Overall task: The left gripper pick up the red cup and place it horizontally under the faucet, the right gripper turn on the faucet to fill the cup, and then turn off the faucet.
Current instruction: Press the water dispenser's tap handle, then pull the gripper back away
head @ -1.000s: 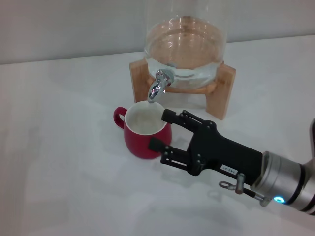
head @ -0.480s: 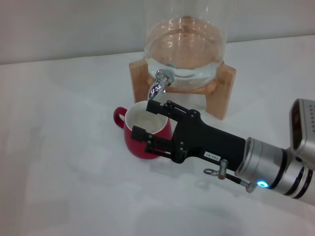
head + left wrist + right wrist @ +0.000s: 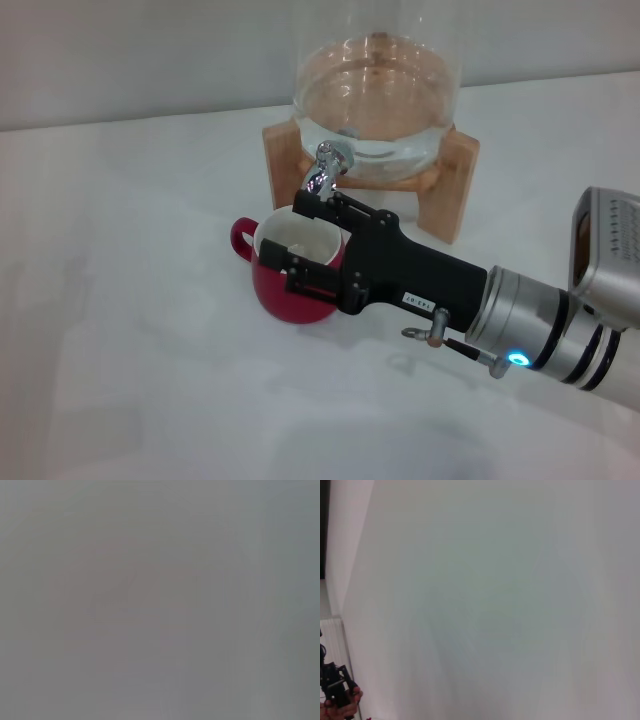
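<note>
Red cup (image 3: 290, 290) under faucet (image 3: 322, 178) — head view only.

This looks like a robot test bench in a lab, not a lived-in kitchen. A plain white table (image 3: 120, 330) meets a bare pale wall (image 3: 140, 50). The only household items are a glass drink dispenser (image 3: 378, 85) on a wooden stand (image 3: 455, 180) and one red cup (image 3: 290, 285), staged alone.
</note>
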Motion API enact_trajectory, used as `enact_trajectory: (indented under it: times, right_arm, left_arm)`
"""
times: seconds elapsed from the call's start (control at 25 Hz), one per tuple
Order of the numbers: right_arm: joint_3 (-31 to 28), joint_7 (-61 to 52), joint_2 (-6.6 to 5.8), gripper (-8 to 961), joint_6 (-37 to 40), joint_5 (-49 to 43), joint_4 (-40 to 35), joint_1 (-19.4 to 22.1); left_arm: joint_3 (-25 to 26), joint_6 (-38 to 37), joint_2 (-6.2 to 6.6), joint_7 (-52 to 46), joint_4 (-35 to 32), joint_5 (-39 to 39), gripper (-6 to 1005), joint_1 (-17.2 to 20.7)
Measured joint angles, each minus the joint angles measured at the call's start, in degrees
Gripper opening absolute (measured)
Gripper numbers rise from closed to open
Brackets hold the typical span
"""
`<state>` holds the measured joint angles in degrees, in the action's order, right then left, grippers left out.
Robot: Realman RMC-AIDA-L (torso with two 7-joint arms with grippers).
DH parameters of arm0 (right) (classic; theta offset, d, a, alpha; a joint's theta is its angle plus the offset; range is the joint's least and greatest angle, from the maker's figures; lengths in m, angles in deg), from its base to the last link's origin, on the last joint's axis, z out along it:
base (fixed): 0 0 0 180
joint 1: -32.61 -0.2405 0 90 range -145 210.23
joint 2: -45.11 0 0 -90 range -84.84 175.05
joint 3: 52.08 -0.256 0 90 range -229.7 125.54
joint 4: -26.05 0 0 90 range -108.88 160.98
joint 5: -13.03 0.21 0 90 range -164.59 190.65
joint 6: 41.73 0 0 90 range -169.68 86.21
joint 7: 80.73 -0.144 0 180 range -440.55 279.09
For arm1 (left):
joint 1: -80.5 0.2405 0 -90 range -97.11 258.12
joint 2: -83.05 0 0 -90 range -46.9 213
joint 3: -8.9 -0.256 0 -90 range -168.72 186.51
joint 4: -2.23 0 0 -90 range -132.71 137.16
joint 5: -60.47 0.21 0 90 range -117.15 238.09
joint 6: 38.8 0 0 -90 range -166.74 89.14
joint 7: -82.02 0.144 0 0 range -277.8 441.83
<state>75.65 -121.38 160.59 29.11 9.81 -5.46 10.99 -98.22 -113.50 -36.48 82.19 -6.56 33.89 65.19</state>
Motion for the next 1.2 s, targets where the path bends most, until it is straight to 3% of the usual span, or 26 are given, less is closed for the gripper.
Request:
enact_trajectory:
  times: [1.2]
  right_arm:
    - [-1.9, 0.3, -0.15, 792, 0.0, 0.1, 0.4, 1.0]
  left_arm:
    - [0.0, 0.0, 0.0, 0.0, 0.1, 0.0, 877, -0.1]
